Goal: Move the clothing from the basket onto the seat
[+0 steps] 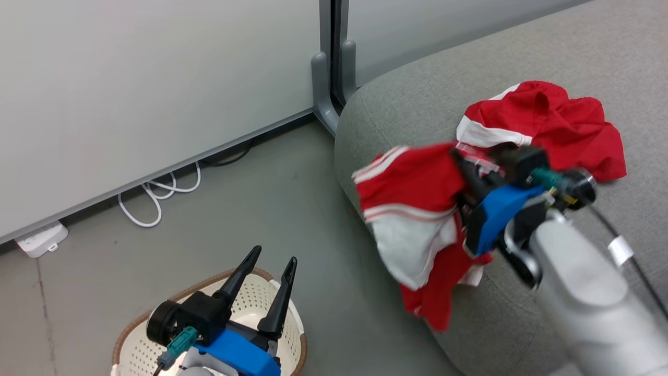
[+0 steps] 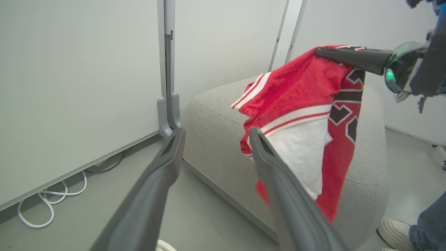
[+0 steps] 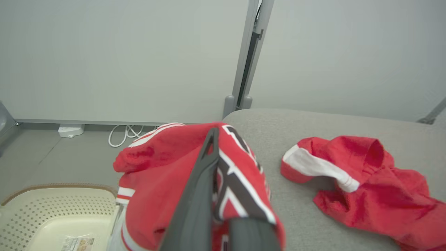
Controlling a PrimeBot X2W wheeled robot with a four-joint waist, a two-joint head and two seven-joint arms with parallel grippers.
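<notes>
Red mesh fabric was gripped in your right gripper (image 1: pixel 462 159), whose fingers were shut tight on a small fold near the top of the lettered garment (image 1: pixel 417 209). That garment hung in the air at the rounded front corner of the seat (image 1: pixel 417 104), most of it draped past the edge toward the floor. I could not tell whether it brushed the upholstery. The other garment (image 1: pixel 563 125) lay crumpled on the cushion, well back from that edge. Your left gripper (image 1: pixel 274 255) stood above the basket (image 1: pixel 130 334) with its jaws wide and nothing between them.

Had you let go there, I judge the hanging weight would have dragged the piece off the curved edge onto the floor, so it needed carrying further over the cushion first. With so little cloth in the pinch, a quick swing could also have pulled it free.

The garment's long axis ran close to vertical, from the grip down to a loose red corner. Its striped band pointed toward the wall, and the white panel faced the basket side.
</notes>
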